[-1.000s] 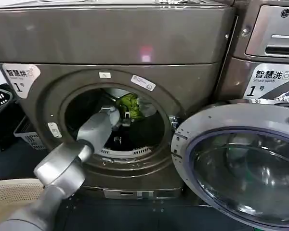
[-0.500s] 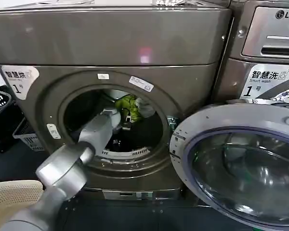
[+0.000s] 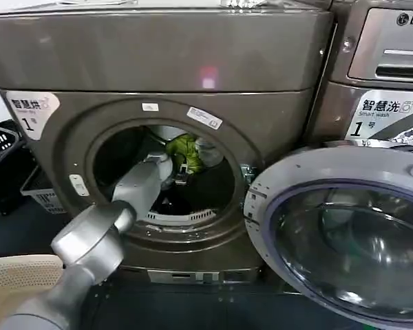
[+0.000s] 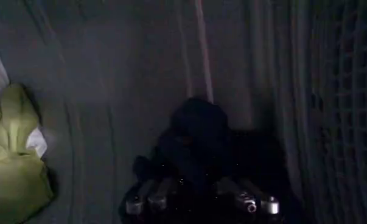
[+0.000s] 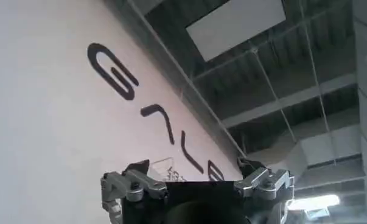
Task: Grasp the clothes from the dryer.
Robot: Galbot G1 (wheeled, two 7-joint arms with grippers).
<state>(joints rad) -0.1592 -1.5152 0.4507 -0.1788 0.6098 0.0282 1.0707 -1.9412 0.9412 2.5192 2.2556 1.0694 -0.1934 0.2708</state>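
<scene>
We have our left arm reaching through the round opening of the dryer (image 3: 158, 62), whose door (image 3: 344, 234) hangs swung open to our right. The left gripper (image 3: 181, 173) sits deep in the drum, just below and beside the clothes (image 3: 186, 152), a yellow-green piece with a paler piece at its right, lying toward the back of the drum near the upper middle of the opening. In the left wrist view these clothes (image 4: 13, 164) lie off to one side of the gripper (image 4: 198, 204), but a dark garment lies right at its fingers, and we cannot tell there how wide its jaws stand. We judge this to be the grasping step, with the left gripper just closed on the dark garment. Next we need to lift the dark garment and draw it out of the drum. Our right gripper (image 5: 198, 189) is parked away from the machine, jaws spread wide and holding nothing.
</scene>
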